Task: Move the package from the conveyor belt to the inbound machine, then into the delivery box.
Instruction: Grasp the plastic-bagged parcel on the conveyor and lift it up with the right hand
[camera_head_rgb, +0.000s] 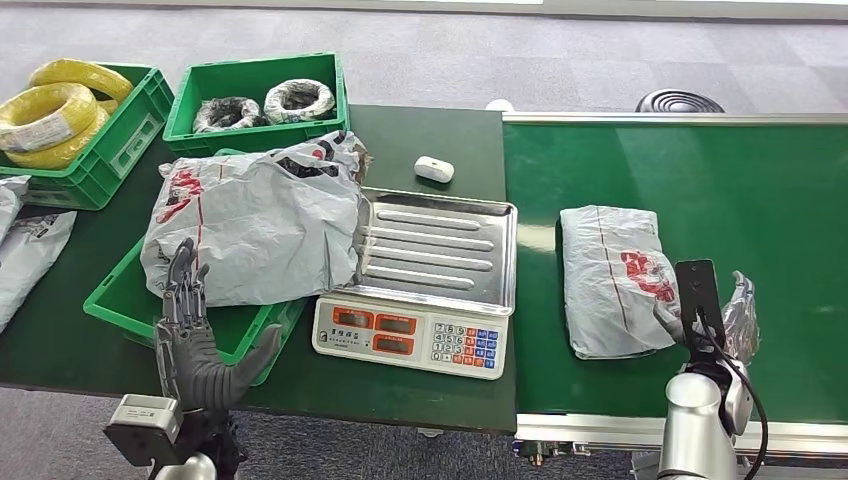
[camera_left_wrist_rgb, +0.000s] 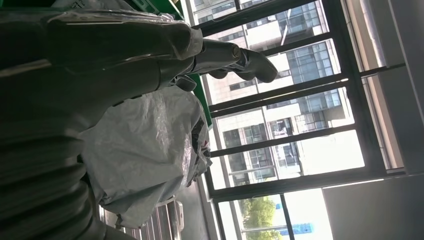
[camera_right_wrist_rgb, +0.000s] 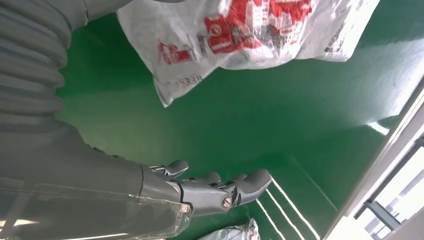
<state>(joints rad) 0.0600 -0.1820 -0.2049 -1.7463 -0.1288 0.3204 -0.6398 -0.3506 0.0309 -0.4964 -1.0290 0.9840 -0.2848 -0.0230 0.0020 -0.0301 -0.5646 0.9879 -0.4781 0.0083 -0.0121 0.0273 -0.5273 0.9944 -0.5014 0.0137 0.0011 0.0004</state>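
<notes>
A grey package with red print (camera_head_rgb: 610, 280) lies flat on the green conveyor belt (camera_head_rgb: 760, 200). My right hand (camera_head_rgb: 705, 315) is at the package's near right corner, fingers stretched out and holding nothing; the thumb is at the package's edge. The right wrist view has the right hand (camera_right_wrist_rgb: 150, 185) over the belt (camera_right_wrist_rgb: 250, 115), beside the package (camera_right_wrist_rgb: 240, 35). The scale (camera_head_rgb: 410, 340) with its steel tray (camera_head_rgb: 440, 250) stands left of the belt. My left hand (camera_head_rgb: 190, 330) is raised with its fingers spread in front of the green delivery box (camera_head_rgb: 115, 300), which holds a large grey bag (camera_head_rgb: 250, 220).
Two green crates stand at the back left, one with yellow cable coils (camera_head_rgb: 55, 115) and one with dark coils (camera_head_rgb: 260, 100). A small white device (camera_head_rgb: 434, 169) lies behind the scale. More grey bags (camera_head_rgb: 25, 250) lie at the far left.
</notes>
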